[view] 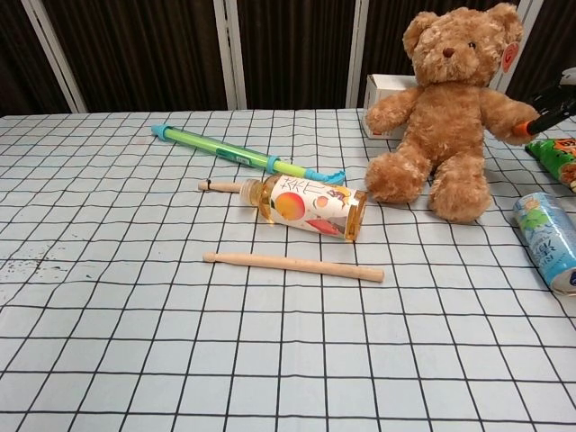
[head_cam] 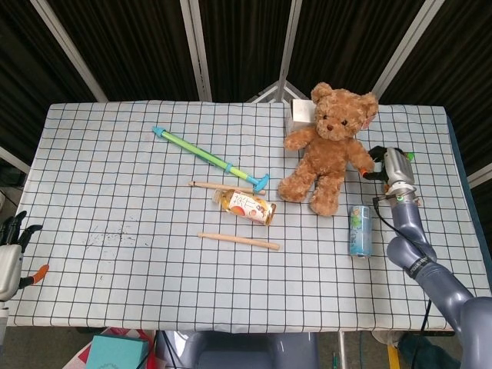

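Checked tablecloth [head_cam: 115, 169], dark slatted wall; right robot hand [head_cam: 382, 163] pinching teddy bear [head_cam: 329, 146] arm.

A table [head_cam: 115, 169] with a checked cloth holds a sitting teddy bear [head_cam: 330, 146], a white box [head_cam: 298, 114] behind it, and a can [head_cam: 359, 231]. A juice bottle [head_cam: 246, 205], two wooden sticks [head_cam: 238, 241] and a green water squirter [head_cam: 207, 159] lie flat, and a green snack bag [view: 558, 157] lies at the right edge.

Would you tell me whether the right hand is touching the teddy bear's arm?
Touching: the chest view shows the right hand fingertips against the teddy bear outstretched paw.

Head high overhead, chest low, table [head_cam: 115, 269] shared
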